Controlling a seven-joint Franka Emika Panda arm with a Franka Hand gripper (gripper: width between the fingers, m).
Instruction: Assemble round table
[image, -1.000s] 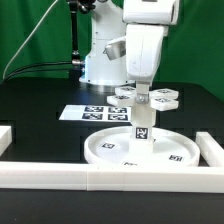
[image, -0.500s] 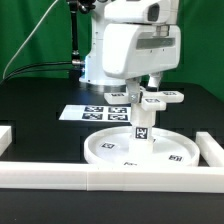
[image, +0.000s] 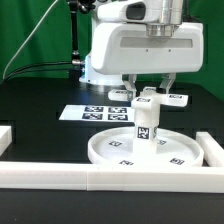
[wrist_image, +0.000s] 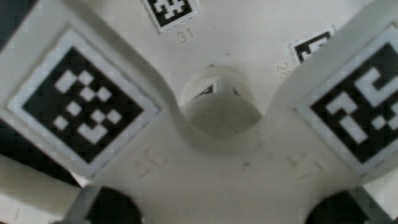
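i see the leg standing upright at centre frame on the round disc, long axis vertical. the cross piece sits atop it, right under the gripper. fingers straddle the cross, but grip state i can't tell. wrist cam is filled w/ the cross piece, so next move is straight down/twist imo.

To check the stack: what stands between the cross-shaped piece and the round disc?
In the exterior view, the short leg stands upright between the cross-shaped piece and the round disc.
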